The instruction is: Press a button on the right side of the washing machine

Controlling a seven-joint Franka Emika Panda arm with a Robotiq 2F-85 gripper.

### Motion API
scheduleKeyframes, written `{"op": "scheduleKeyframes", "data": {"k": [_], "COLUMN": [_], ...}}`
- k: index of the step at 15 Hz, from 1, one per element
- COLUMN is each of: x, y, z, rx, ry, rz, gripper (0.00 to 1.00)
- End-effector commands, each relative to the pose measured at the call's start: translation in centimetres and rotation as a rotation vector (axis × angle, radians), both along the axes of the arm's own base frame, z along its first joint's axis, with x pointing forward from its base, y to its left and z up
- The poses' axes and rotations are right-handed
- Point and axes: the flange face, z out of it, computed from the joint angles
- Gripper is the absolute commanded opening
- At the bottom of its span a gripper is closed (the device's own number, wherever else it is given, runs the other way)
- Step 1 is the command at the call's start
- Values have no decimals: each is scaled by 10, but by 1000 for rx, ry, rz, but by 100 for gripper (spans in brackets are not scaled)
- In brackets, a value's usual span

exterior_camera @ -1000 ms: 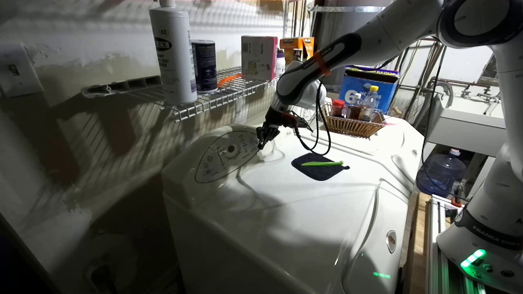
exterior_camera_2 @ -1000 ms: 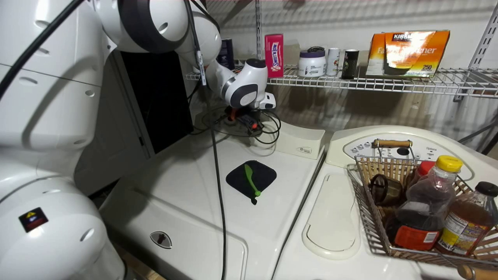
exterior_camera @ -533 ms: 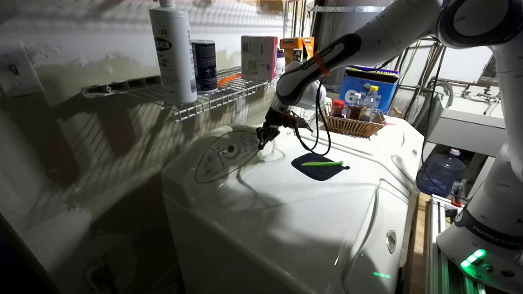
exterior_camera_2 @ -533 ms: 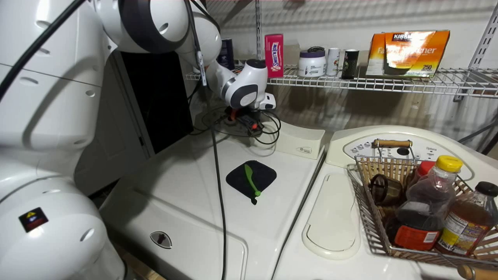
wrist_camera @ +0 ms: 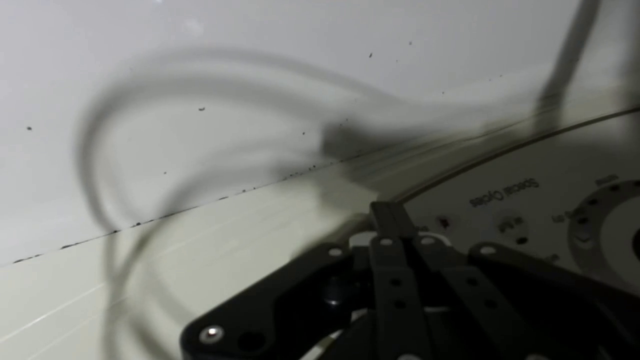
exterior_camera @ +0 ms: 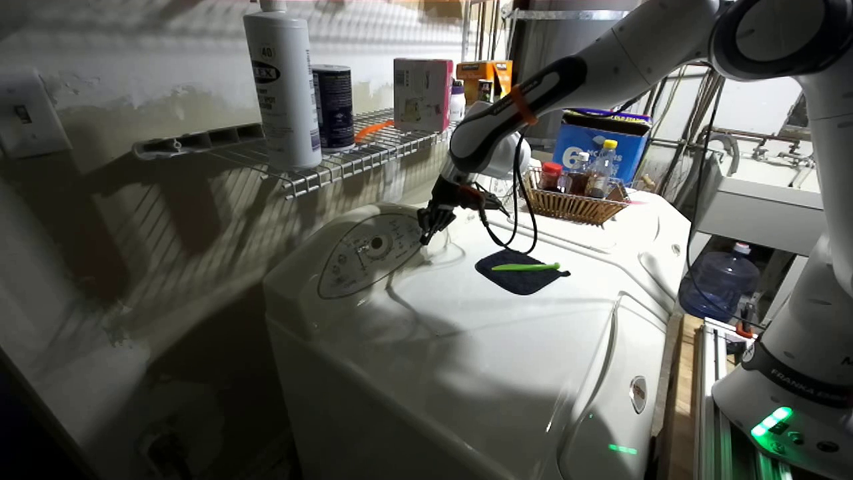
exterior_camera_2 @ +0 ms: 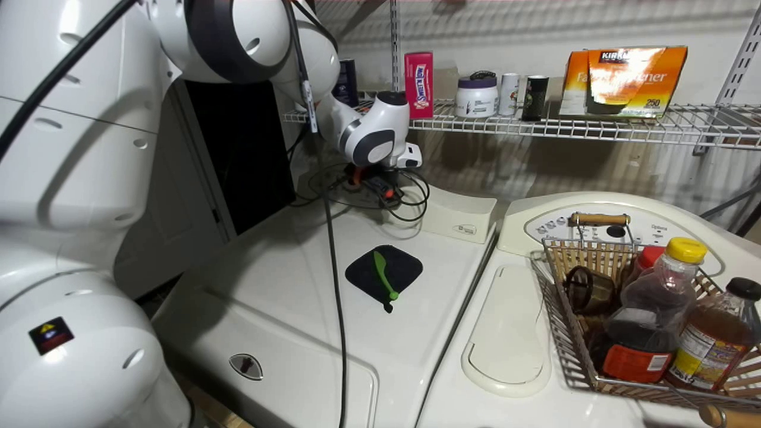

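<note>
Robotiq gripper point(wrist_camera: 392, 214), fingers point(wrist_camera: 382, 221) pressed together, sits at the bottom of the wrist view, its tips over the curved border of the control panel point(wrist_camera: 545, 162); whether they touch I cannot tell. In an exterior view the glossy white washing machine point(exterior_camera: 466, 320) fills the lower middle, its round dial point(exterior_camera: 377, 243) left of centre. A green knife-like utensil point(exterior_camera: 526, 267) lies on a dark pot holder point(exterior_camera: 522, 284) right of centre; higher up, a slatted basket point(exterior_camera: 573, 208) holds bottles point(exterior_camera: 602, 177).

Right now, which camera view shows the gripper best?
The wrist view: the gripper looms large in the foreground, jaws plainly shut. Both exterior views show it small and dark at the control panel, its jaws hard to read.
</note>
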Motion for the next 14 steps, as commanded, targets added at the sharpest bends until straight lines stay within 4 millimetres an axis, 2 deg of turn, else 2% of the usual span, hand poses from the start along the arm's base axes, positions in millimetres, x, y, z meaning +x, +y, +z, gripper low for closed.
{"op": "scheduleKeyframes", "data": {"k": [1,14], "x": [11,15], "y": [-2,-2], "z": [1,-1], "rx": [-2,4], "ry": [13,38], "rz": [-10,-20], "gripper": [0,0]}}
